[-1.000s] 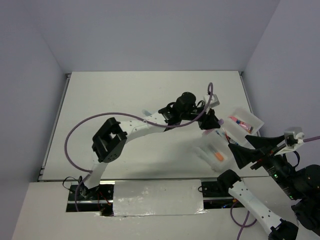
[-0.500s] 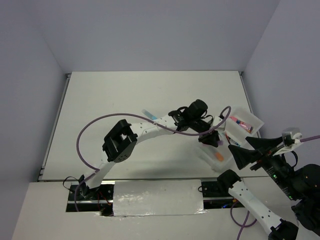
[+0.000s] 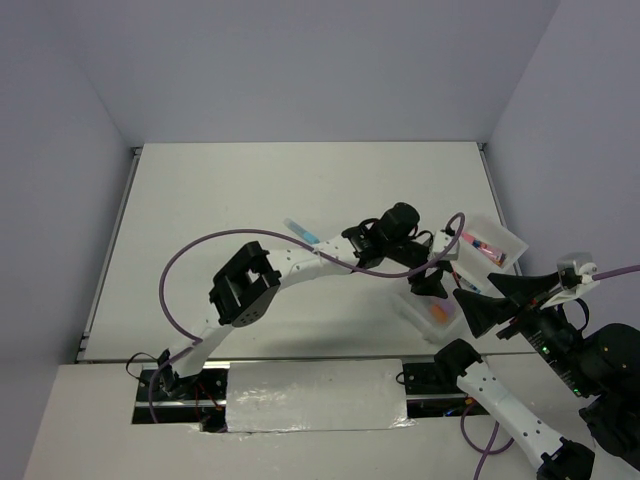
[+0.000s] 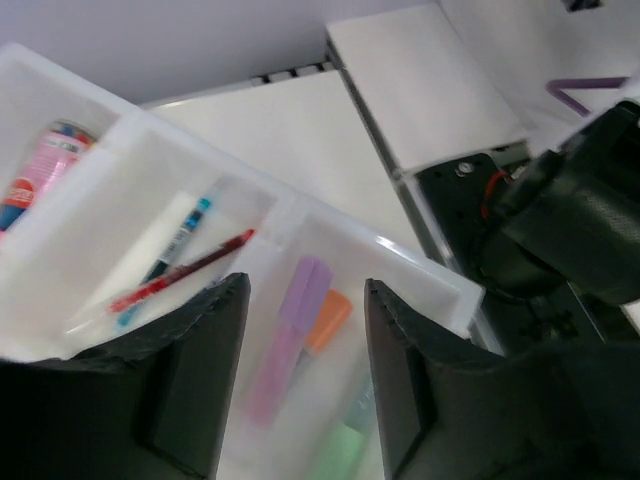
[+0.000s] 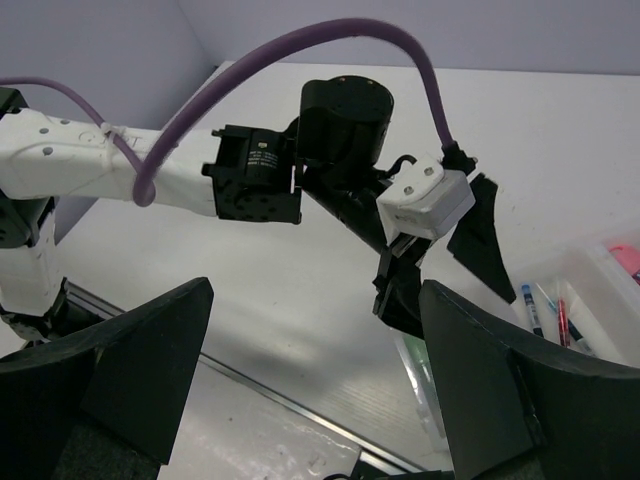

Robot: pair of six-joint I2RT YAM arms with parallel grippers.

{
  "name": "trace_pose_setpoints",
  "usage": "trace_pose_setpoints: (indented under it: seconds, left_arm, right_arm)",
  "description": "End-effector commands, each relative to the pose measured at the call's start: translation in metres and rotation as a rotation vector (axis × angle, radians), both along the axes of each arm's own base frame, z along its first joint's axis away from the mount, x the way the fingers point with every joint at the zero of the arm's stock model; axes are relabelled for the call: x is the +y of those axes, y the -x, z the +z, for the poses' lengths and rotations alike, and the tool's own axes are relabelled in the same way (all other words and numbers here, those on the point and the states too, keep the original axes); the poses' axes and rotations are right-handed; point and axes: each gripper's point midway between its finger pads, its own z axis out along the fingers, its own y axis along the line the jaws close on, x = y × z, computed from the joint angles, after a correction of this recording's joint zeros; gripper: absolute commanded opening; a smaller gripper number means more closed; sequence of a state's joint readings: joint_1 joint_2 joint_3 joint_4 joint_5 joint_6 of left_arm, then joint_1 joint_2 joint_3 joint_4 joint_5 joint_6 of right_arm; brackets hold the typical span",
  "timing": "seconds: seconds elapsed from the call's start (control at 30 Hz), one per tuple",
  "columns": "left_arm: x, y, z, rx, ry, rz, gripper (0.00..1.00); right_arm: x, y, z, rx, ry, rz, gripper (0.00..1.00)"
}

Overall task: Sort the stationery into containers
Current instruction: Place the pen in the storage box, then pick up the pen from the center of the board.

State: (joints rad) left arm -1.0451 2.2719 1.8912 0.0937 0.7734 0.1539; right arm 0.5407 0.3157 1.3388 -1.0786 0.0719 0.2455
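The translucent white tray has three compartments. A pink tube lies in one end section, and a red pen and a blue pen lie in the middle one. The other end section holds a purple highlighter, an orange one and a green one. My left gripper hangs open just above that section, with nothing between its fingers. In the top view it is over the tray. My right gripper is open and empty, close to the tray's near side.
A light-blue highlighter lies on the white table, left of the left arm's wrist. The left arm's purple cable arches over its wrist in front of the right gripper. The table's right edge runs close behind the tray.
The left gripper moved from the tray's middle to its near section and opened. The purple highlighter it carried now lies in that section. The right arm has barely moved.
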Motion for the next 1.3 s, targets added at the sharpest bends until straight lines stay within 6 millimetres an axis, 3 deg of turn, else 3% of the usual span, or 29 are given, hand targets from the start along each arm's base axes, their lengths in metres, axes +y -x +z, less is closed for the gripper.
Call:
trace_pose_setpoints:
  seconds: [0.0,0.03,0.13,0.17,0.2,0.23,0.27,0.3,0.37,0.43,0.47,0.5,0.53,0.57,0.6,0.63,0.67,0.7,0.73,0.8,0.9,0.97,1.27]
  left_arm:
    - [-0.006,-0.017,0.021,-0.042,0.073,0.077,0.86]
    - [-0.005,-0.020,0.020,-0.042,0.069,0.085,0.99]
    - [0.000,-0.032,0.022,-0.036,0.062,0.139,0.99]
    - [0.005,-0.038,0.034,-0.020,0.070,0.186,0.99]
    - [0.011,-0.058,0.046,-0.036,0.105,0.268,0.99]
    - [0.023,-0.067,0.032,0.000,0.078,0.345,0.99]
    - [0.038,-0.077,0.062,0.013,0.130,0.436,0.99]
    - [0.062,-0.114,0.052,0.004,0.125,0.647,0.99]
    - [0.106,-0.152,0.077,0.071,0.154,0.964,0.99]
    - [0.181,-0.202,0.052,0.209,0.065,1.434,0.99]
    - [0.216,-0.225,0.041,0.276,0.036,1.570,0.99]
    - [0.233,-0.229,0.014,0.398,-0.059,1.642,0.99]
    - [0.246,-0.235,0.002,0.467,-0.104,1.684,0.99]
    - [0.273,-0.252,-0.010,0.536,-0.135,1.772,0.99]
    - [0.281,-0.264,-0.001,0.658,-0.073,1.871,0.99]
    - [0.308,-0.252,-0.040,0.681,-0.248,2.002,0.99]
    - [0.334,-0.260,-0.043,0.671,-0.243,2.138,0.99]
    - [0.341,-0.267,-0.037,0.697,-0.211,2.196,0.99]
    - [0.352,-0.259,-0.058,0.753,-0.270,2.279,0.99]
    - [0.360,-0.261,-0.067,0.825,-0.245,2.366,0.99]
    - [0.372,-0.250,-0.083,0.841,-0.268,2.447,0.99]
    - [0.371,-0.250,-0.088,0.881,-0.223,2.468,0.99]
    - [0.366,-0.242,-0.130,0.895,-0.373,2.490,0.95]
  right_arm:
    - [0.004,-0.005,0.011,-0.019,-0.015,0.005,0.91]
    - [0.004,-0.005,0.011,-0.019,-0.015,0.005,0.91]
    - [0.004,-0.005,0.010,-0.016,-0.013,0.007,0.91]
    - [0.005,-0.005,0.010,-0.016,-0.013,0.010,0.91]
    - [0.005,-0.006,0.010,-0.017,-0.014,0.008,0.91]
    - [0.004,-0.005,0.010,-0.019,-0.015,0.005,0.91]
    - [0.004,-0.006,0.010,-0.019,-0.015,0.005,0.91]
    - [0.004,-0.006,0.010,-0.018,-0.013,0.005,0.91]
    - [0.003,-0.007,0.009,-0.016,-0.009,-0.002,0.91]
    - [0.003,-0.008,0.007,-0.013,-0.009,-0.007,0.91]
    - [0.005,-0.010,0.007,-0.014,-0.011,-0.006,0.91]
    - [0.006,-0.011,0.007,-0.015,-0.016,-0.004,0.91]
    - [0.008,-0.012,0.007,-0.014,-0.017,0.000,0.91]
    - [0.010,-0.015,0.006,-0.014,-0.021,0.005,0.91]
    - [0.013,-0.015,0.007,-0.013,-0.030,0.017,0.91]
    - [0.015,-0.016,0.006,-0.010,-0.032,0.021,0.91]
    - [0.017,-0.018,0.005,-0.007,-0.036,0.025,0.90]
    - [0.019,-0.018,0.004,-0.004,-0.038,0.033,0.90]
    - [0.020,-0.018,0.003,0.001,-0.041,0.036,0.90]
    - [0.020,-0.018,0.001,0.001,-0.042,0.034,0.90]
    - [0.018,-0.019,0.000,0.003,-0.040,0.023,0.90]
    - [0.018,-0.019,-0.002,0.007,-0.035,0.027,0.90]
    - [0.020,-0.021,-0.008,0.012,-0.027,0.028,0.90]
